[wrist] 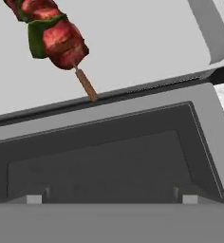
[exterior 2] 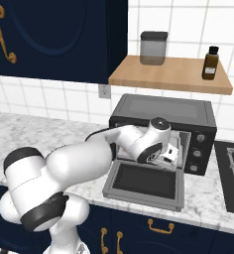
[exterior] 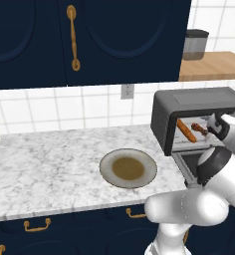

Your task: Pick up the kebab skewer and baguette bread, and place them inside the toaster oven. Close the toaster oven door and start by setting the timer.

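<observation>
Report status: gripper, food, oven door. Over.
Gripper open, empty, at the toaster oven mouth. Kebab skewer and baguette bread inside on the rack. Toaster oven door down flat, not yet closed.

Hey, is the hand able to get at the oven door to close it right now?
Probably yes. The door lies folded down and bare, and the hand hovers open just above it at the oven mouth, holding nothing. The skewer and baguette sit inside, clear of the door.
</observation>
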### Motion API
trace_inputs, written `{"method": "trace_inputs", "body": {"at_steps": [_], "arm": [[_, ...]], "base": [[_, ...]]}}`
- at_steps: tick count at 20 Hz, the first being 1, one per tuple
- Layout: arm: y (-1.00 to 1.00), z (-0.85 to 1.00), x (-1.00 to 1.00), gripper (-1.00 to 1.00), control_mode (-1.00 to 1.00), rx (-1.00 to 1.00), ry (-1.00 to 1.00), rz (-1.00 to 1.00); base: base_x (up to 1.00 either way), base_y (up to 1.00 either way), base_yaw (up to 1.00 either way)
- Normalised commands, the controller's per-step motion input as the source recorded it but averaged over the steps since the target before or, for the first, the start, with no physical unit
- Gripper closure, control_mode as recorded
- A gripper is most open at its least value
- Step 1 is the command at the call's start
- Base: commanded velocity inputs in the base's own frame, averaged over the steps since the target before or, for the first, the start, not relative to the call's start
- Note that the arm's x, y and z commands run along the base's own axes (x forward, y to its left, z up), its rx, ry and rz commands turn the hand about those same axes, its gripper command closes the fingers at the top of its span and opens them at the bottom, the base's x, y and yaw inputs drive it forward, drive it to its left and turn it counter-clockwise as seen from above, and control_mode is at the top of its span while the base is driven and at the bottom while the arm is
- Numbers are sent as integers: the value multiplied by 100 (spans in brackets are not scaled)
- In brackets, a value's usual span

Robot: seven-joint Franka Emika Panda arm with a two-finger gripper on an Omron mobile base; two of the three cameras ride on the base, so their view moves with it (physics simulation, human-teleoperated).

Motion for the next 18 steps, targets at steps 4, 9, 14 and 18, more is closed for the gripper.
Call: {"method": "trace_inputs", "body": {"at_steps": [4,9,14,18], "arm": [[0,-36,0,-100,-100,-1,0,-27],[0,-36,30,-100,-100,-2,0,-26],[-1,-26,51,-100,-100,-1,1,-21],[-15,-2,36,-100,-100,0,3,-20]], "base": [[0,0,0],[0,0,0],[0,0,0],[0,0,0]]}}
